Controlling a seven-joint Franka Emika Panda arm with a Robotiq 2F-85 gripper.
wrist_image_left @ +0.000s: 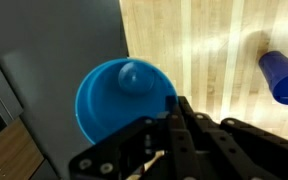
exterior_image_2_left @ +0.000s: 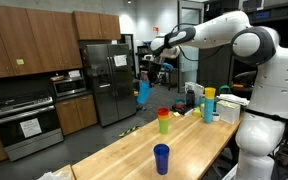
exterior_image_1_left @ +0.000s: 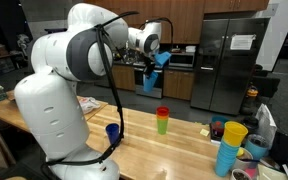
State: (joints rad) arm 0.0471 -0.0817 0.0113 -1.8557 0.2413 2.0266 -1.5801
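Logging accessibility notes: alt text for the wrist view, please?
The gripper is shut on the rim of a light blue plastic cup, seen from above, beyond the edge of a pale wooden table. A dark blue plastic cup sits on it, far right.

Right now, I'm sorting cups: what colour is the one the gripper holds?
The cup is light blue, clearest in the wrist view.

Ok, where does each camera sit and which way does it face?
Exterior view: behind the robot's base, facing over the table toward the fridge.
Exterior view: at the table's end, looking along it; arm at right.
Wrist view: looks down past the gripper onto the held light blue cup.
Shared: both exterior views show that cup.
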